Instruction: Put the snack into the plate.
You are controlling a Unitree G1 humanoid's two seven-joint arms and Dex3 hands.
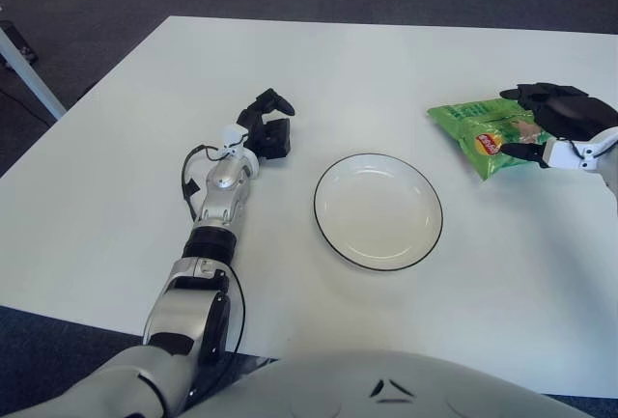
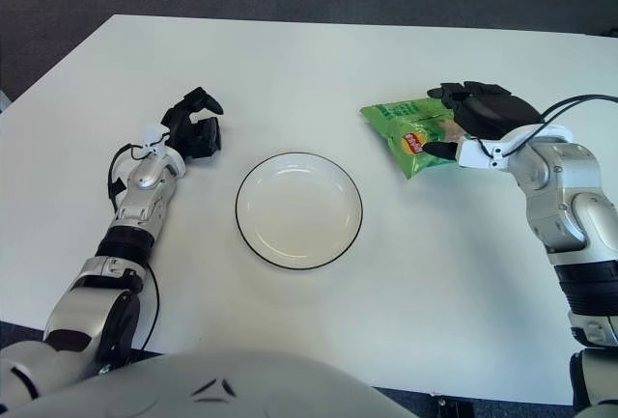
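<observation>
Your right hand (image 2: 478,114) sits at the right side of the white table (image 2: 319,61), laid over the right end of the snack (image 2: 410,128), a green crisp packet with a red and yellow logo. The dark fingers (image 2: 473,92) drape across the packet's far edge and the thumb (image 2: 436,149) is at its near edge, but the hand is still open over the packet. The packet lies on the table surface, to the right of the plate (image 2: 299,209) and a little farther back, apart from its rim.

The plate is white with a thin dark rim, and it stands near the middle of the table in front of you.

Your left hand (image 2: 193,126) shows to the left of the plate, near it but not touching. Its fingers are loosely curled, with a gap between them, and they hold nothing. Its forearm (image 2: 145,196) extends back toward your body along the table.
</observation>
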